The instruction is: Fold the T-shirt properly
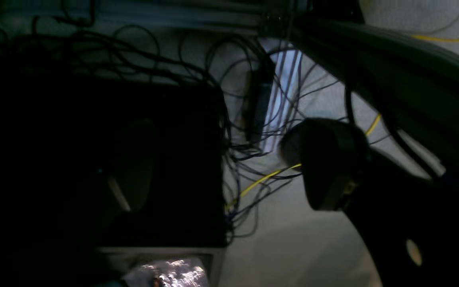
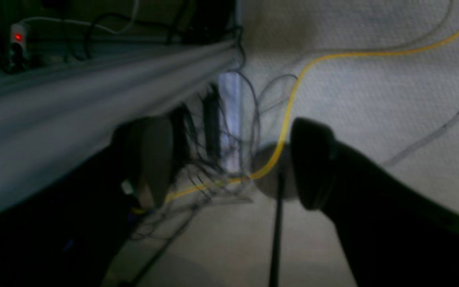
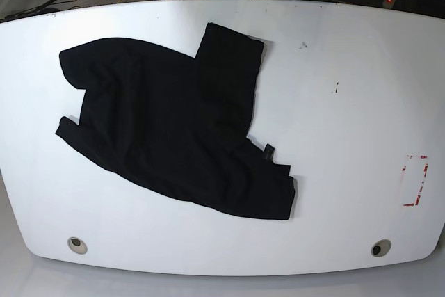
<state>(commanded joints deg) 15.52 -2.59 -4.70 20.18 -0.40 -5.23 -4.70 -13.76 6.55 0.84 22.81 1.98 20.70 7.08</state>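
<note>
The T-shirt (image 3: 174, 123) lies loosely spread on the left half of the white table (image 3: 348, 123) in the base view. It shows only plain black cloth, rumpled, with one sleeve pointing to the far edge and a small tag (image 3: 268, 149) at its right side. Both arms appear at the top edge of the base view. My left gripper (image 1: 229, 167) is open over the floor, nothing between its fingers. My right gripper (image 2: 231, 163) is also open, beside a grey table edge (image 2: 94, 83). The T-shirt is out of both wrist views.
A red-marked patch (image 3: 416, 180) sits near the table's right edge. Two round holes (image 3: 77, 244) (image 3: 380, 247) lie near the front edge. Tangled black cables (image 1: 245, 159) and a yellow cable (image 2: 293, 99) run over the floor; a power strip's red light (image 2: 17, 38) glows.
</note>
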